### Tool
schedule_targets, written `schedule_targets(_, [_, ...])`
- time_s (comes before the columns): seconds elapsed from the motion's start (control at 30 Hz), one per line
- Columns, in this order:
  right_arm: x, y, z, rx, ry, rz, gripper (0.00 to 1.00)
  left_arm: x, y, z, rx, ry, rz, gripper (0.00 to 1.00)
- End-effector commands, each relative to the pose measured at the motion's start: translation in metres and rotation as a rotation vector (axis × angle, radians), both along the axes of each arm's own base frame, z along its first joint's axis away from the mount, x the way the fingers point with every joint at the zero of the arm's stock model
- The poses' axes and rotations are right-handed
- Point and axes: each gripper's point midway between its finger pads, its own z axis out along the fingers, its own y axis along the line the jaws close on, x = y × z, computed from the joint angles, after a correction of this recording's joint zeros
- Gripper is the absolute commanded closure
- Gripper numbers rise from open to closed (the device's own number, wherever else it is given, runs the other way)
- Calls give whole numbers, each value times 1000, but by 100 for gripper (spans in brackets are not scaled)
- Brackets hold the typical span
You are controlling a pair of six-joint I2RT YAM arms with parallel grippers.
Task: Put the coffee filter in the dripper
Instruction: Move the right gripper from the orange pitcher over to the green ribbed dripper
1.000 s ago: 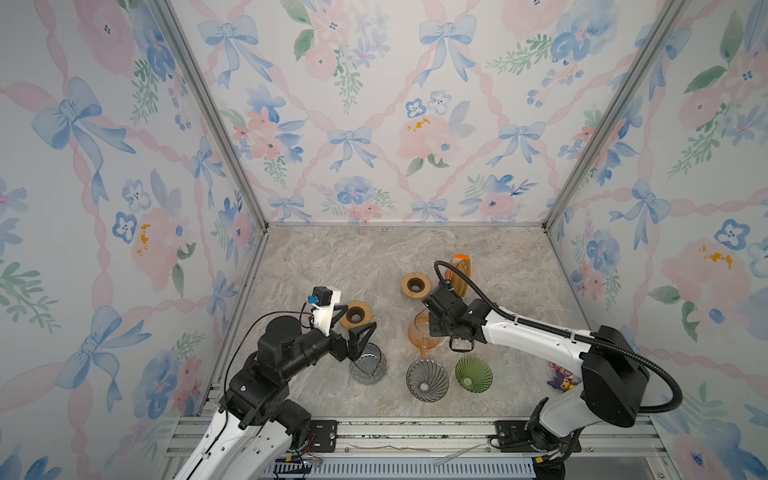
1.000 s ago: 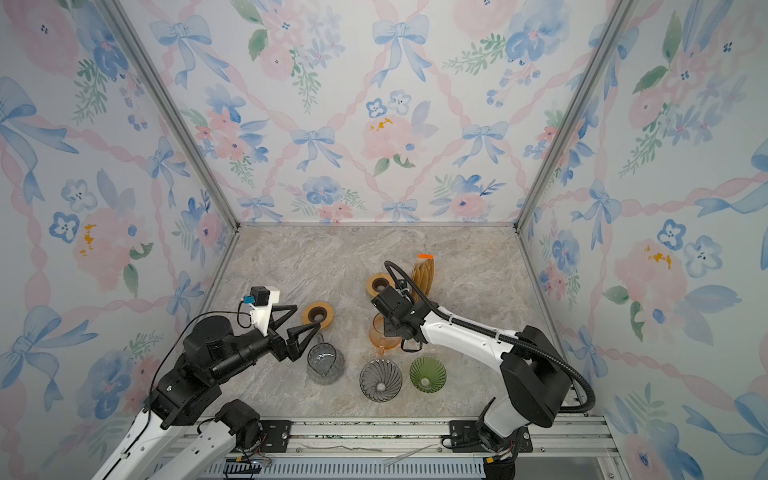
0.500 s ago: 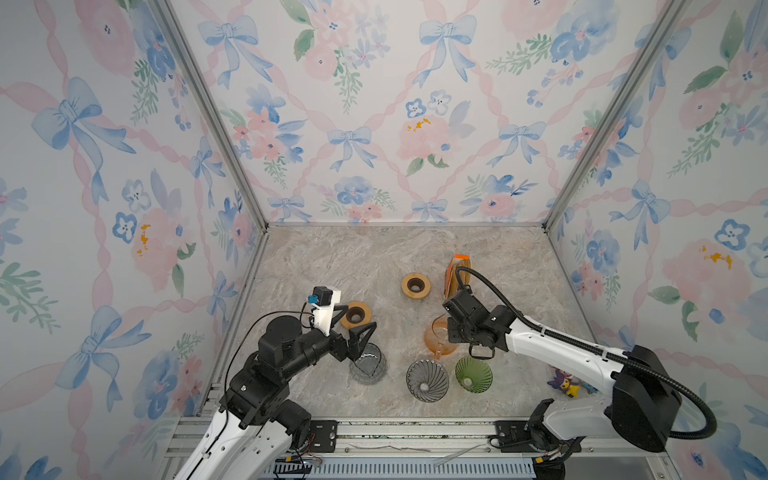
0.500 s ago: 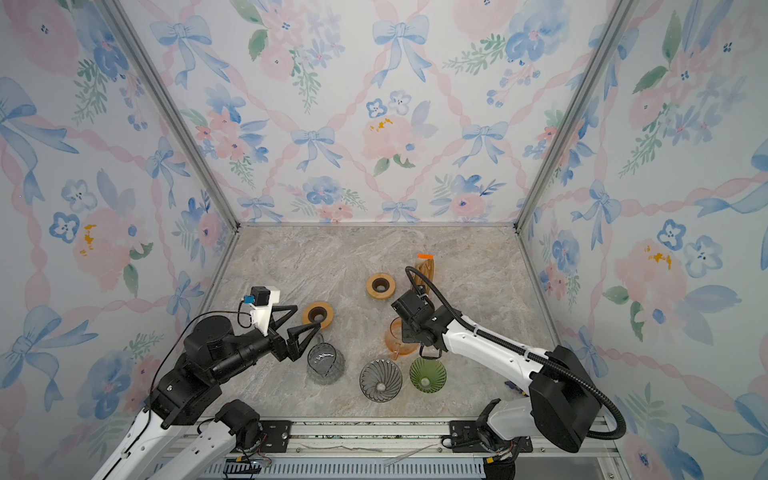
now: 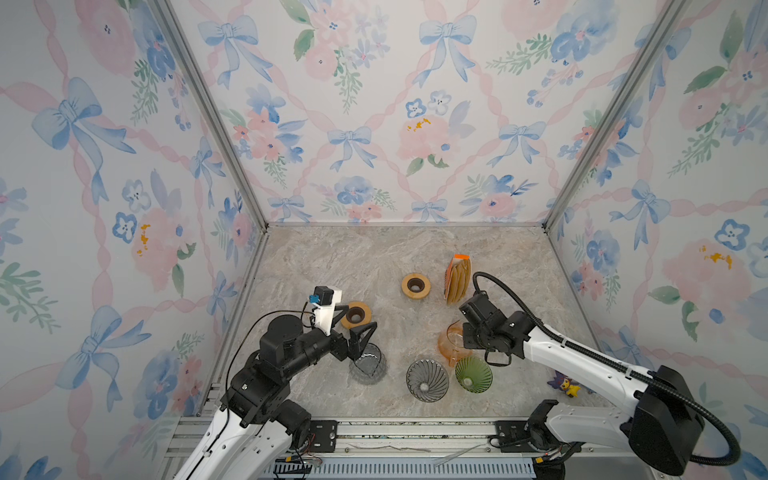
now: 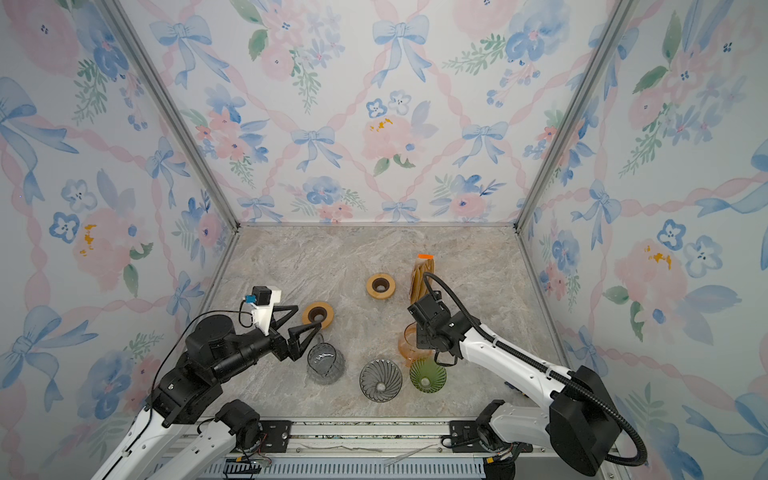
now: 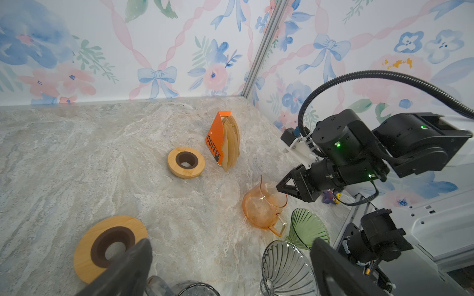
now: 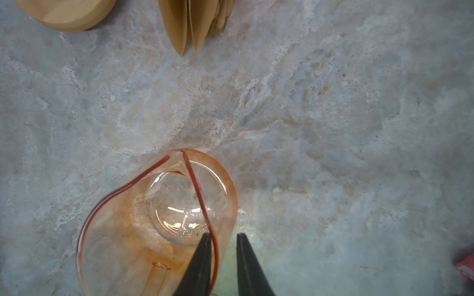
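Note:
The coffee filters (image 5: 457,278) are a fanned stack of brown paper in an orange holder marked COFFEE (image 7: 214,146), standing at the back right. A grey ribbed glass dripper (image 5: 427,379) and a green glass dripper (image 5: 473,374) sit near the front edge. My right gripper (image 8: 223,235) is shut on the rim of an orange glass carafe (image 8: 154,217), one finger inside the wall and one outside, just behind the green dripper (image 7: 307,228). My left gripper (image 6: 308,318) hangs wide open over a clear carafe (image 6: 326,363), holding nothing.
Two wooden rings lie on the marble floor, one (image 5: 415,286) beside the filters and one (image 5: 356,315) by my left gripper. A small purple and yellow toy (image 5: 565,384) sits at the right wall. Patterned walls close in three sides.
My right gripper has carried the orange carafe rightwards and towards the front, away from the back wooden ring. The left arm has stayed still.

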Motion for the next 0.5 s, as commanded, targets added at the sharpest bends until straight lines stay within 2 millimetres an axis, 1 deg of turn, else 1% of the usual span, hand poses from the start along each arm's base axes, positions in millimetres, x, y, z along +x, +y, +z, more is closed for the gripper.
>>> schedule_targets(0.0, [-10, -13, -4, -21, 35, -6, 79, 0, -2, -5, -3, 18, -5, 2])
schedule_targets(0.2, [-10, -4, 3, 36, 27, 11, 79, 0, -3, -8, 1, 25, -4, 2])
schedule_targets(0.23, [-9, -1, 5, 40, 20, 44, 78, 0, -3, -8, 1, 26, -5, 2])
schedule_targets(0.33, [-9, 1, 16, 66, -3, 50, 76, 0, -3, -8, 0, 27, -3, 2])
schedule_targets(0.4, [-10, 1, 22, 71, -10, 56, 73, 0, -3, -8, 0, 28, -3, 2])
schedule_targets(0.47, [-13, 0, 31, 80, -20, 65, 71, 2, -3, -11, 2, 40, 2, 2])
